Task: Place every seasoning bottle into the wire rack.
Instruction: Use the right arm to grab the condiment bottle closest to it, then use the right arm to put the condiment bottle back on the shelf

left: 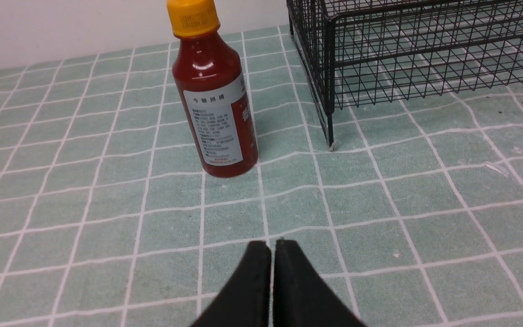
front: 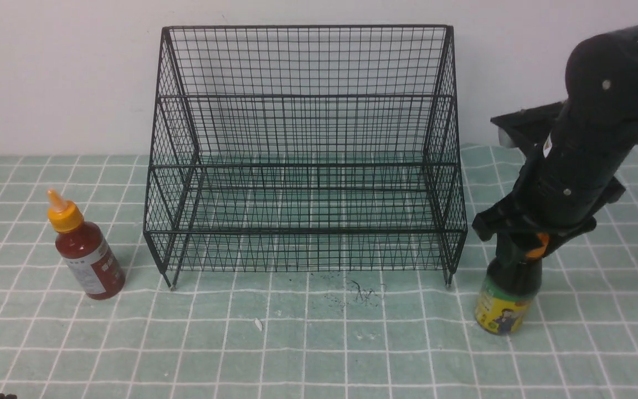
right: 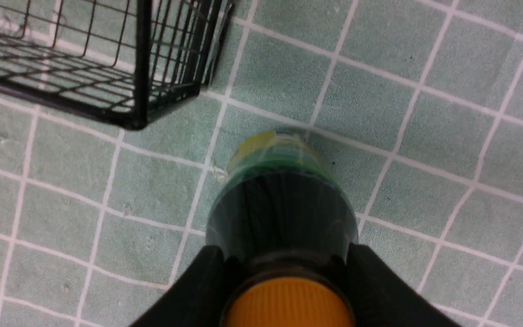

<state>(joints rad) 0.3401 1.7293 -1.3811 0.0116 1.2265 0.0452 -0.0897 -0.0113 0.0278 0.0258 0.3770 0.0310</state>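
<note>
Right gripper [right: 286,268]: jaws clamped on the neck of the dark sauce bottle [right: 284,213], 1 finger on each side, just below the orange cap [right: 288,304]. The bottle's body extends beyond the fingertips; the green-yellow label [front: 502,313] shows below them. Its base is at the green grid-lined surface [front: 308,354], outside the wire rack [front: 305,230], near the rack's right side.

Left gripper [left: 273,250]: fingertips together, nothing between them. Red sauce bottle [left: 216,104] stands apart from them, farther out on the same surface, near the rack's left side. Its orange nozzle cap [front: 65,215] points up; the white-red label [front: 92,269] faces the robot's side.

Rack stands between the 2 bottles, behind a dark smudge [front: 360,293] on the surface. Both bottles are outside it.
</note>
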